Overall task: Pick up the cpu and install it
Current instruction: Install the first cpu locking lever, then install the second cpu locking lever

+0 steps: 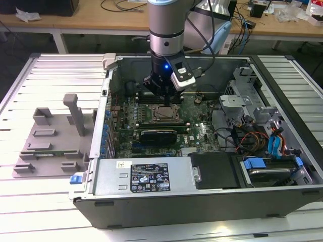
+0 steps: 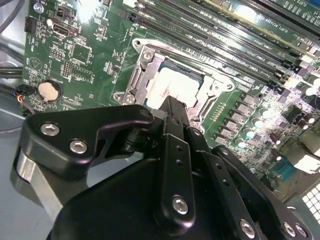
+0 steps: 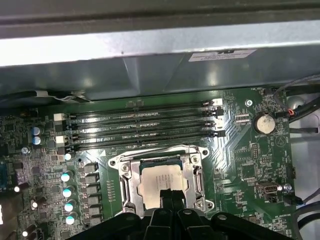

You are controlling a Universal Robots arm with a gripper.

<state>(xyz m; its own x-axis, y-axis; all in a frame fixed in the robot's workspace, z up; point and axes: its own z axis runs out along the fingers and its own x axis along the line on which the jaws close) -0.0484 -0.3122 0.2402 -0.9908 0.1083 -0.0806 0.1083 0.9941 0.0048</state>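
You see the claw (image 1: 167, 99) lowered inside the open computer case (image 1: 202, 199), directly over the motherboard socket (image 3: 162, 182). The cpu (image 3: 162, 181) lies flat inside that socket's metal frame, seen in both wrist views (image 2: 175, 89). The fingers (image 2: 173, 112) are drawn together at the cpu's edge; actual contact cannot be judged. The grey fixture blocks (image 1: 53, 138) sit on the tabletop (image 1: 35, 201).

The labels' print is too small to read.
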